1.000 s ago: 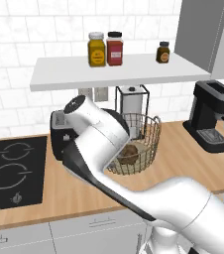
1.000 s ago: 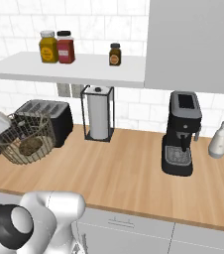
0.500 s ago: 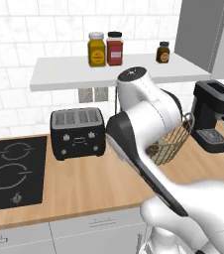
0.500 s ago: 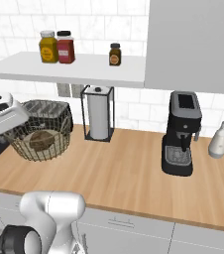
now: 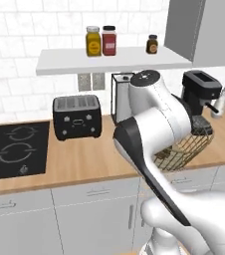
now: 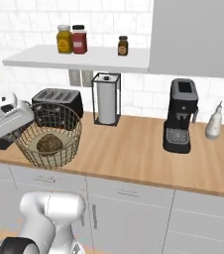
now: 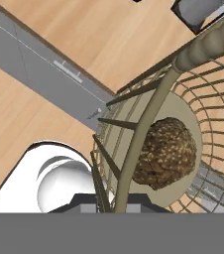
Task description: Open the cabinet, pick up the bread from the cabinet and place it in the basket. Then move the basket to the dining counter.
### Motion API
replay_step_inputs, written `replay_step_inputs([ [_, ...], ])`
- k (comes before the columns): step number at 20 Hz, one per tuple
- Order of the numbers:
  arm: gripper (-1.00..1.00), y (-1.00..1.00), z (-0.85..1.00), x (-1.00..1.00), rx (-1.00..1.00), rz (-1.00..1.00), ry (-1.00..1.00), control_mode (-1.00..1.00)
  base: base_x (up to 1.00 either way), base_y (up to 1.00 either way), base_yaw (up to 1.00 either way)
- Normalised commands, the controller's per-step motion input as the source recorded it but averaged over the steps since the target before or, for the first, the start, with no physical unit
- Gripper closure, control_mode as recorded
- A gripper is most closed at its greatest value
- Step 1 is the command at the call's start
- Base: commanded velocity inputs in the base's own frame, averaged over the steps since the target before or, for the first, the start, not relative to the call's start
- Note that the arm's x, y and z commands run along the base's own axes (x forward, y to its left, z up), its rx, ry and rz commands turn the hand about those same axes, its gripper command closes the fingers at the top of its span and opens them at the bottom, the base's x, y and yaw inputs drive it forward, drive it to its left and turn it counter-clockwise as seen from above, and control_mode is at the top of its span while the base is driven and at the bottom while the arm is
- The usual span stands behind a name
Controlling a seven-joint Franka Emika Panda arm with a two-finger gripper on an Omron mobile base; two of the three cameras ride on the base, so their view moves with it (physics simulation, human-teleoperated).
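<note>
My gripper (image 7: 115, 202) is shut on the rim of the basket (image 7: 183, 64), a tan wire-mesh bowl whose thick rim wire runs up between the fingertips. The bread (image 7: 164, 153), a dark brown lumpy roll, lies on the basket's beige bottom. From the right base, the basket (image 6: 59, 124) hangs tilted above the counter's front edge with the bread (image 6: 49, 144) inside, and the gripper (image 6: 25, 121) holds its left rim. From the left base, the basket (image 5: 186, 149) shows partly behind my arm, the gripper (image 5: 202, 127) at its rim. The grey cabinet (image 6: 193, 34) hangs upper right. The dining counter is out of view.
A black toaster (image 5: 77, 117), a paper towel holder (image 6: 106, 99) and a black coffee machine (image 6: 181, 116) stand along the back of the wooden counter (image 6: 134, 149). Jars (image 6: 72, 39) sit on the white shelf. A black hob (image 5: 12, 152) lies at the left. Two white bottles (image 6: 215, 124) stand far right.
The basket with the bread has swung from in front of the toaster rightward and out to the counter's front edge. The views have shifted slightly back from the counter.
</note>
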Motion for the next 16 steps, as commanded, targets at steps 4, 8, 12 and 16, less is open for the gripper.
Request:
replay_step_inputs([
  [4,1.0,0.0,0.0,0.0,0.0,0.0,0.0,1.0,-0.66,0.01,0.27],
  [8,1.0,0.0,0.0,0.0,0.0,0.0,0.0,1.0,-0.11,0.13,0.56],
  [12,1.0,0.0,0.0,0.0,0.0,0.0,0.0,1.0,-0.08,0.08,0.61],
  [16,1.0,0.0,0.0,0.0,0.0,0.0,0.0,1.0,-0.12,0.11,0.64],
])
